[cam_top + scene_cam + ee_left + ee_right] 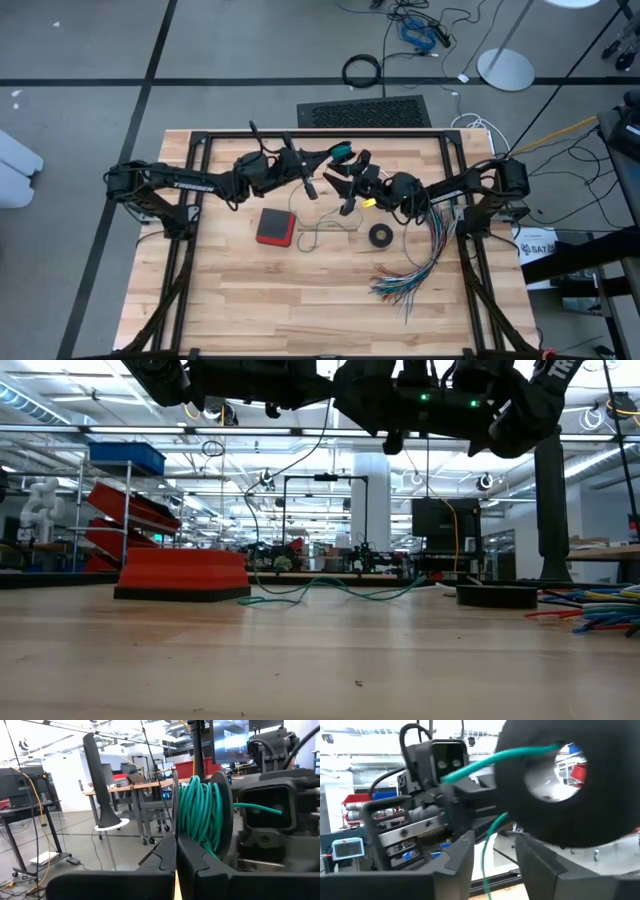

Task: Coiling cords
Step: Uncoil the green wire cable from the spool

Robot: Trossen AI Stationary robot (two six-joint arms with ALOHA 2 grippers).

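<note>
Pale wood bench (300, 300) carries a red box (275, 226), fanned coloured wires (420, 270) and a black ring (380, 235). Above it, the left tool (176, 862), pressed together, pinches a spool wound with the teal cord (200, 815). The right tool (492, 855) stands partly open, closing, with the cord's free strand between its fingers.

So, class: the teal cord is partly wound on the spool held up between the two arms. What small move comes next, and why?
Probably another winding turn. The left tool, shut, holds the spool carrying the teal cord; the right tool has cord between its fingers, and slack lies on the table.
</note>
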